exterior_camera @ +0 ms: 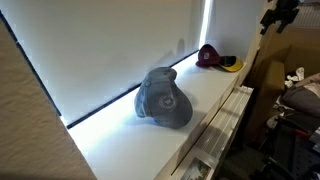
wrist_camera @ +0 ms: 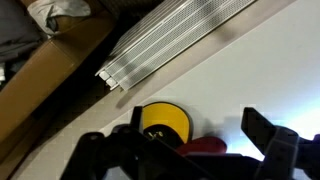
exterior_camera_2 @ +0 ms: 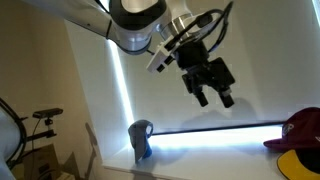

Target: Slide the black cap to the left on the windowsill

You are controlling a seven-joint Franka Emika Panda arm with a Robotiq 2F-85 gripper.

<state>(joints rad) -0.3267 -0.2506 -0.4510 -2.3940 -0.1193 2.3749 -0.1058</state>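
Observation:
The black cap [exterior_camera: 214, 59] lies at the far end of the white windowsill [exterior_camera: 140, 140]; it shows a black crown and a yellow brim. It also shows at the right edge of an exterior view [exterior_camera_2: 299, 140] and in the wrist view [wrist_camera: 170, 127], yellow brim up, beside a maroon cap. My gripper [exterior_camera_2: 214, 96] hangs in the air well above the sill, fingers spread and empty. In the wrist view the open gripper [wrist_camera: 190, 150] frames the cap from above. Only a bit of the gripper [exterior_camera: 281, 14] shows at the top right of an exterior view.
A bigger grey-blue cap [exterior_camera: 164, 98] sits mid-sill; it also appears in an exterior view [exterior_camera_2: 141, 138]. A white blind [exterior_camera: 110, 50] covers the window behind. A ribbed white radiator [wrist_camera: 180, 40] runs below the sill's front edge. Clutter [exterior_camera: 295, 110] stands right of the sill.

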